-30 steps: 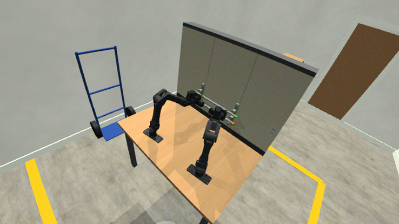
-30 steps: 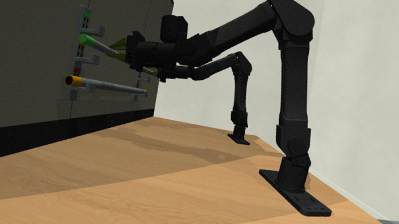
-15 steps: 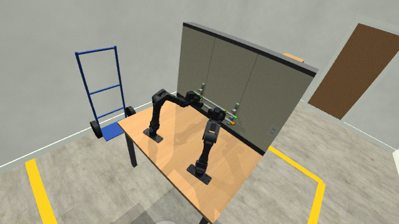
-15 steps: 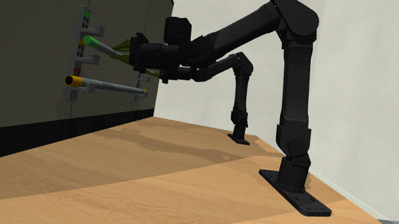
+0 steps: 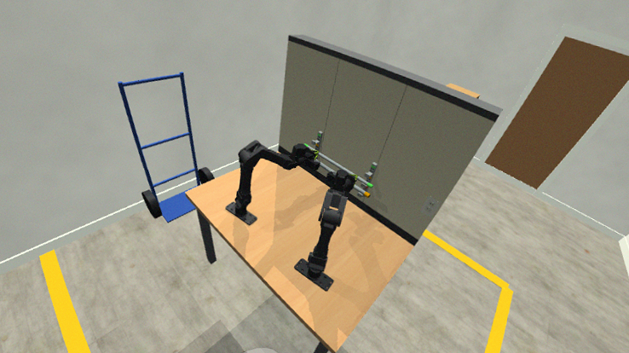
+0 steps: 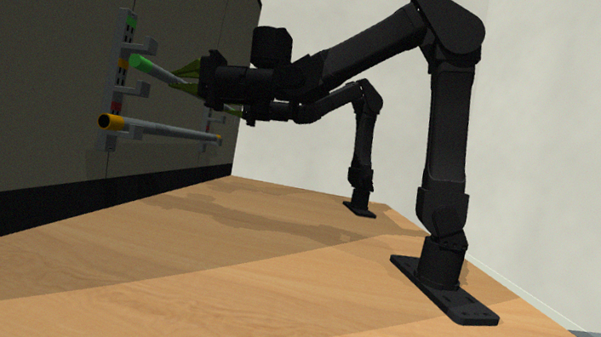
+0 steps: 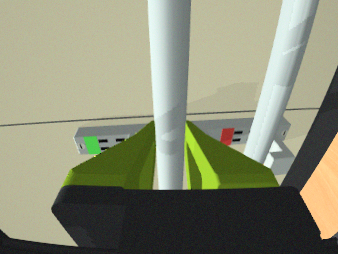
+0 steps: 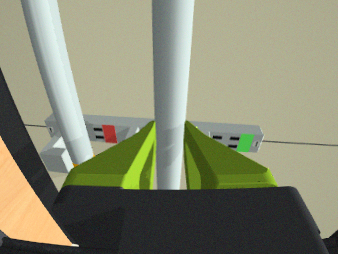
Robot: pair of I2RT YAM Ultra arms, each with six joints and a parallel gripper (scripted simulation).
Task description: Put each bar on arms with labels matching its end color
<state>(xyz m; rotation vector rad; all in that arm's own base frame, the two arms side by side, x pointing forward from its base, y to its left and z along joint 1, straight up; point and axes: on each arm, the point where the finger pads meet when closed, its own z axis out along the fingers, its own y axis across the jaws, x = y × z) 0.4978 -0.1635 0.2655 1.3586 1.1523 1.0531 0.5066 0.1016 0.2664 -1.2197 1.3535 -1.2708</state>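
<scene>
The green-ended bar (image 5: 337,164) (image 6: 140,62) (image 7: 170,75) (image 8: 172,75) is held off the rack by both grippers. In the exterior view its near end shows lower than the top arm under the green label (image 6: 131,21) and higher than the middle arm. My left gripper (image 6: 170,79) (image 7: 170,128) and right gripper (image 8: 170,124) are each shut on it. The orange-ended bar (image 6: 172,131) (image 7: 282,75) (image 8: 55,60) lies on the bottom arms, under the red label (image 6: 115,106). The middle arm is under the orange label (image 6: 122,63) and bears no bar. Contact between the green-ended bar and the rack cannot be told.
The rack's uprights stand on the panel wall (image 5: 437,131) (image 6: 35,68) behind the wooden table (image 5: 271,240) (image 6: 218,284). The middle and top rack arms jut out close to the held bar. The orange-ended bar runs below both grippers. A blue hand truck (image 5: 164,140) stands beside the table.
</scene>
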